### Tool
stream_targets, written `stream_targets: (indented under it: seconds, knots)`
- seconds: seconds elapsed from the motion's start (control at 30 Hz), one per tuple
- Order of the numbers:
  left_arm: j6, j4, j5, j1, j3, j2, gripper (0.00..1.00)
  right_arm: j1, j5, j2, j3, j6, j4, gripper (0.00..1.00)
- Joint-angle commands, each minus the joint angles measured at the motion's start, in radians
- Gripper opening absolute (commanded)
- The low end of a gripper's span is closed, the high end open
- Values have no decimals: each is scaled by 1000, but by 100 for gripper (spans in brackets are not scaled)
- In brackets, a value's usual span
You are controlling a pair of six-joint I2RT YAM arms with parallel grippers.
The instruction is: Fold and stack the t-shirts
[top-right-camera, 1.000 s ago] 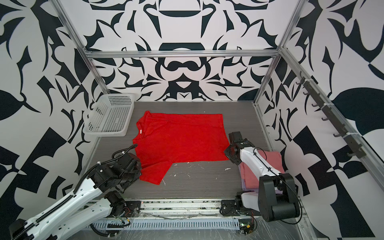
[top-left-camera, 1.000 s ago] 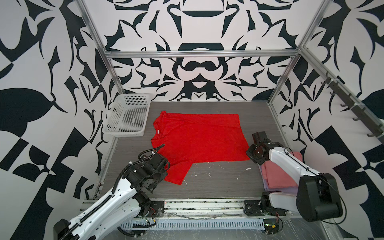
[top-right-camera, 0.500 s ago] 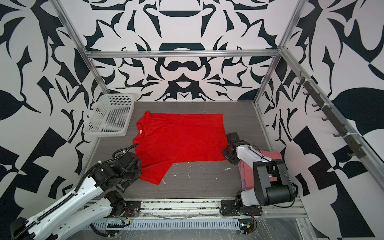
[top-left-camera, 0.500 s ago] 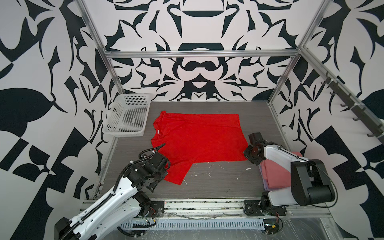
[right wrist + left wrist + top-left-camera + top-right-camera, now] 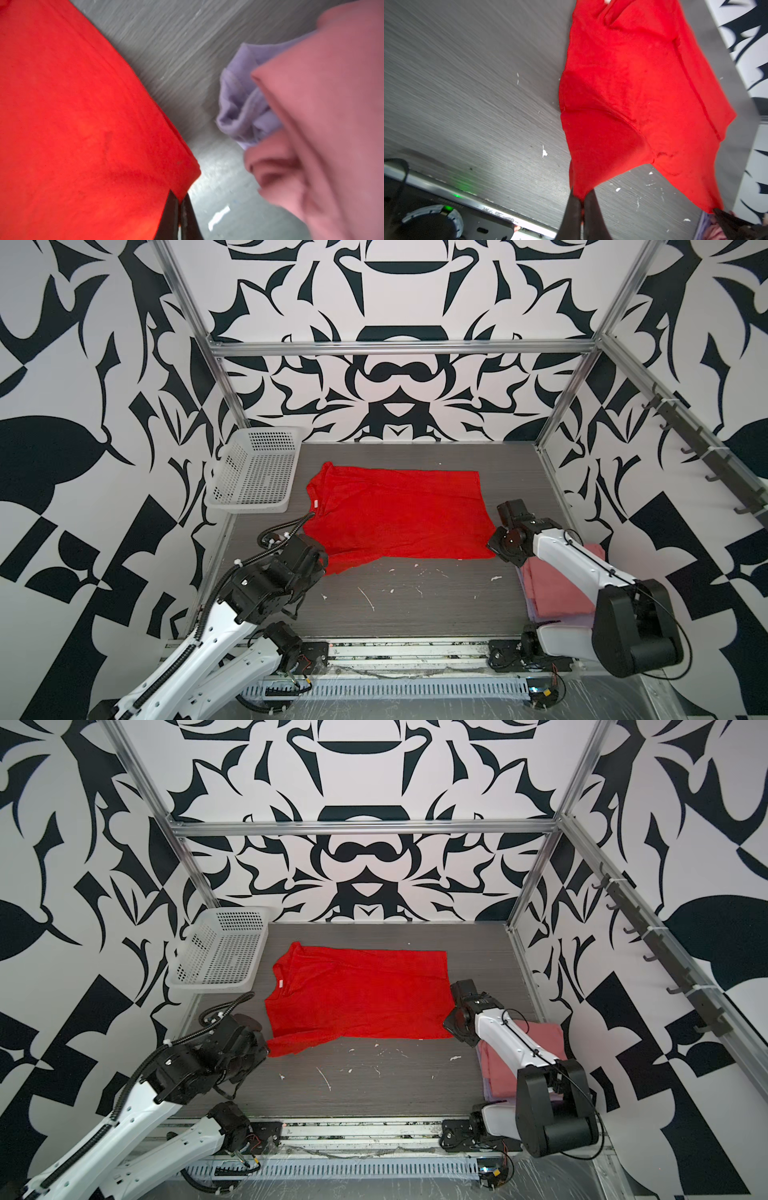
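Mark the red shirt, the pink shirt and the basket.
red t-shirt (image 5: 399, 514), a top view, middle of body
pink t-shirt (image 5: 557, 597), a top view, folded upper face
basket (image 5: 249, 506), a top view, near wall

Left tool (image 5: 582, 198) low, jaws pinched together; right tool (image 5: 180, 200) likewise.

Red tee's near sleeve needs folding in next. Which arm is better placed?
Left. The left gripper is shut on that sleeve's tip of the red t-shirt. The right gripper is shut on the hem corner at the other end, beside the pink t-shirt.
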Motion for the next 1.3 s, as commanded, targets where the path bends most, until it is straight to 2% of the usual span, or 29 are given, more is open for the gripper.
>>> stream_targets:
  seconds: [0.0, 0.1, 0.2, 0.33, 0.47, 0.77, 0.97, 1.27]
  knots:
    - [25, -94, -54, 6, 38, 17, 0, 3, 9, -33, 28, -18, -103, 0]
    - [127, -27, -72, 11, 106, 99, 0, 3, 19, -41, 74, -10, -68, 0]
    - [301, 51, -86, 52, 211, 225, 0, 3, 14, 5, 154, -17, -5, 0]
    - [510, 225, -33, 159, 303, 390, 0, 1, 17, 147, 301, -32, 52, 0]
    - [633, 423, 22, 247, 339, 532, 0, 1, 9, 286, 420, -41, 93, 0]
    - [730, 626, 211, 410, 485, 881, 0, -44, -14, 508, 594, -74, 75, 0]
    - [758, 615, 228, 449, 610, 1037, 0, -91, -60, 603, 649, -72, 74, 0]
    - [729, 659, 241, 483, 656, 1136, 0, -117, -131, 717, 763, -83, 70, 0]
